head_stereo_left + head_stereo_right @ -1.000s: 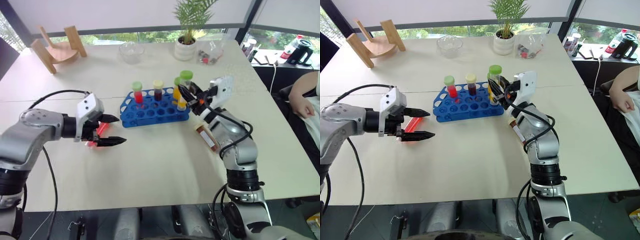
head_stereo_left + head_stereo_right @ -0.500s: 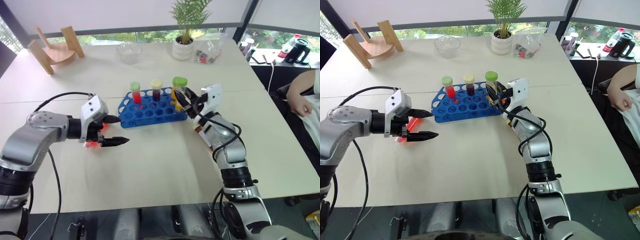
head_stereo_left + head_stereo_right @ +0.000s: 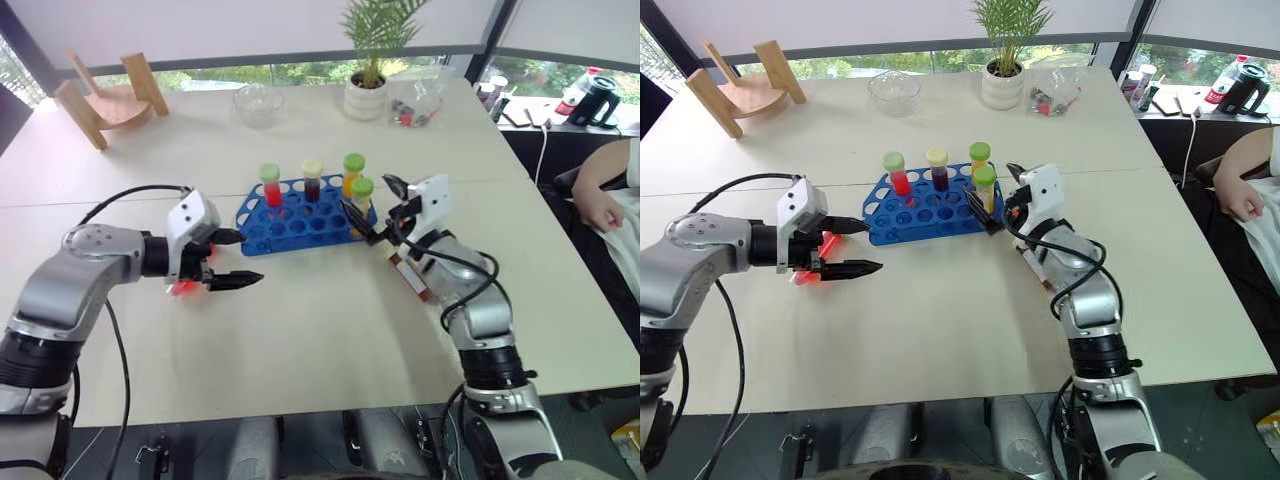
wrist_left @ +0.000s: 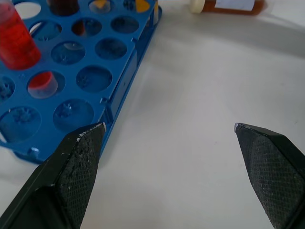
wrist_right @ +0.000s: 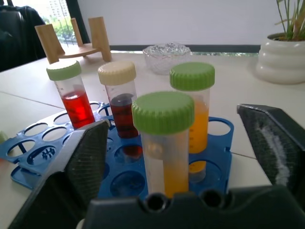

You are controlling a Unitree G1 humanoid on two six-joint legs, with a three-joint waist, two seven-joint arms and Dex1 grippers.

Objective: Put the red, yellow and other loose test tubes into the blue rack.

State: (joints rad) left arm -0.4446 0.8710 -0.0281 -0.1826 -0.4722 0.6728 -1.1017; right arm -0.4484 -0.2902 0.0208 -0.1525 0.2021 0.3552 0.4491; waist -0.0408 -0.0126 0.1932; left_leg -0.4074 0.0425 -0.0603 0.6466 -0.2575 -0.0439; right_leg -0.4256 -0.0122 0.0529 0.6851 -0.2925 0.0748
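The right gripper (image 3: 992, 196) stands with jaws spread around the green-capped yellow-liquid tube (image 5: 165, 143), now seated in the bright blue plastic rack (image 3: 925, 208). The left gripper (image 3: 852, 247) hangs with jaws spread, empty. Next, I judge, comes the cream-capped brown tube (image 4: 228, 5) lying on the white tabletop (image 3: 960, 320).

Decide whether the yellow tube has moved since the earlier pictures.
Yes. The yellow tube has sunk into the blue rack; the right claw, earlier clamped on it, now stands open.

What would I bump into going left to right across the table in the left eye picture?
Left gripper → blue rack → red tube → dark tube → yellow tube → right gripper → brown tube lying on the table.
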